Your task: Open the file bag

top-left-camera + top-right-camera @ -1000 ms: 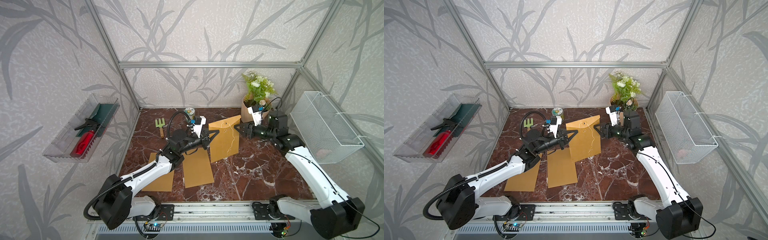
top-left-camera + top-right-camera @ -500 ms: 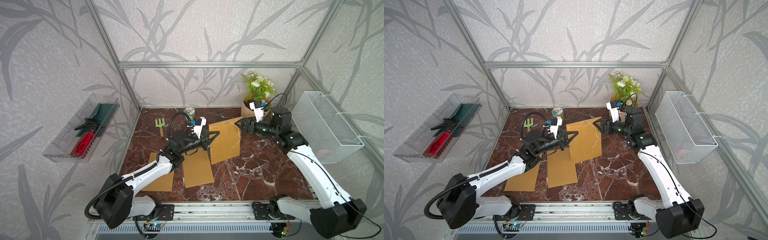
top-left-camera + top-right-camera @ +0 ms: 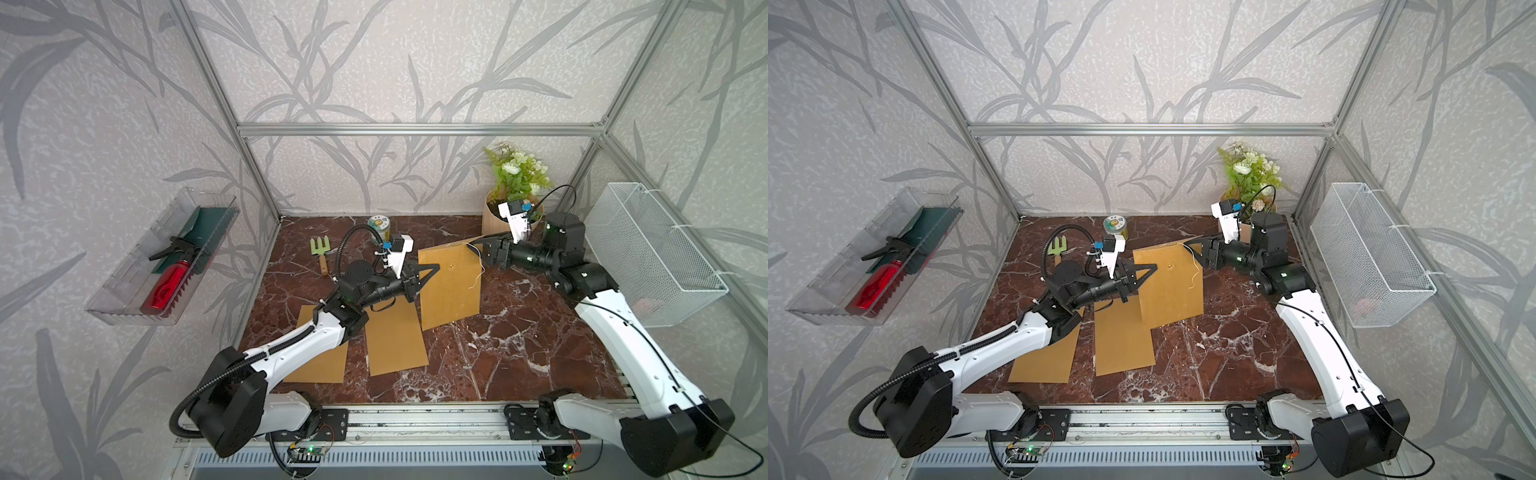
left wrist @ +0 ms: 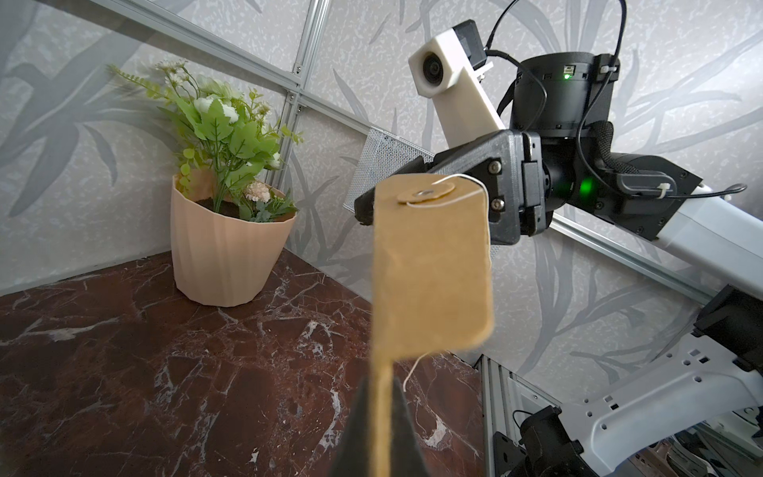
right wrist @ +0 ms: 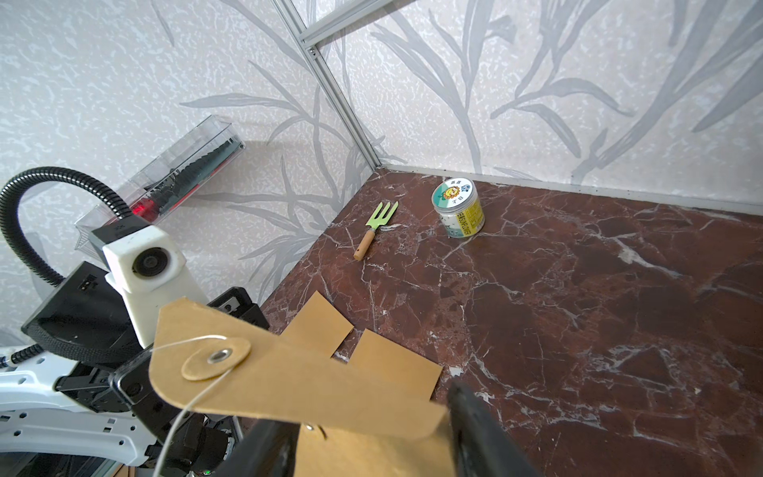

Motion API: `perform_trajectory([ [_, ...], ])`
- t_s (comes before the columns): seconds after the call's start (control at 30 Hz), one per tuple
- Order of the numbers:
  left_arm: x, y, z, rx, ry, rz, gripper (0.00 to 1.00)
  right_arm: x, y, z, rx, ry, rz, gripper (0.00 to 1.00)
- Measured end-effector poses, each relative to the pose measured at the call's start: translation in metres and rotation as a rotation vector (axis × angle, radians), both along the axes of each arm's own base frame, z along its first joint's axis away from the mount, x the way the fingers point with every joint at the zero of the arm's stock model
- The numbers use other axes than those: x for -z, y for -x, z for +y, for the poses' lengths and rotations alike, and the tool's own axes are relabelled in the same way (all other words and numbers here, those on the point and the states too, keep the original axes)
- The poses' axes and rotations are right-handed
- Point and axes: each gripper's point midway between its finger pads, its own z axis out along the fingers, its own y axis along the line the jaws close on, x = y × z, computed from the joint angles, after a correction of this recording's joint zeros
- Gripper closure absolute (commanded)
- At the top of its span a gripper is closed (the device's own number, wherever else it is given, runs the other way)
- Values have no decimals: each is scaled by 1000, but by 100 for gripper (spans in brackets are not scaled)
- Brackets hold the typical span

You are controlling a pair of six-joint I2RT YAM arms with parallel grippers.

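Down at the bottom of the frame in both top views, two spare envelopes (image 3: 395, 345) lie flat on the table (image 3: 498, 353), untouched. Just above them, mid-frame, the left hand (image 3: 430, 270) is clenched on the left edge of the file bag (image 3: 451, 291). It holds the bag tilted up off the marble, long axis running from lower frame to upper, mouth end uppermost. Now the bit that matters: the flap (image 5: 289, 371) sits raised at the bag's upper right corner, right at the right hand (image 3: 480, 249). That hand reaches in roughly level from the right of the frame and is plainly the nearer one to the opening. In the right wrist view its jaws stand apart with the paper between them, and I can't confirm a pinch. The string (image 3: 480, 270) dangles loose, so I judge the flap just needs folding back. Far behind, the garden fork (image 3: 321, 249), jar (image 3: 379, 226) and potted plant (image 3: 517, 178) stand clear.
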Motion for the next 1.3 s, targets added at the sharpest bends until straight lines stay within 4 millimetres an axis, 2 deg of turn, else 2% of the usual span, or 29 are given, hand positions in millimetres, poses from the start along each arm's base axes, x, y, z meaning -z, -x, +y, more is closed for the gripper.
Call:
perform_trajectory([
  [0.57, -2, 1, -1, 8, 8, -12, 100, -8, 0, -1, -4, -24, -1, 58],
  [0.87, 0, -2, -1, -1, 4, -9, 100, -10, -3, -5, 13, -28, -6, 81],
  [1.03, 3, -5, 0, -20, -4, 4, 100, -10, -4, -6, 14, -25, -12, 87],
  [1.3, 5, -11, 2, -56, -24, 24, 82, -15, -1, -3, -13, -32, -34, 91],
])
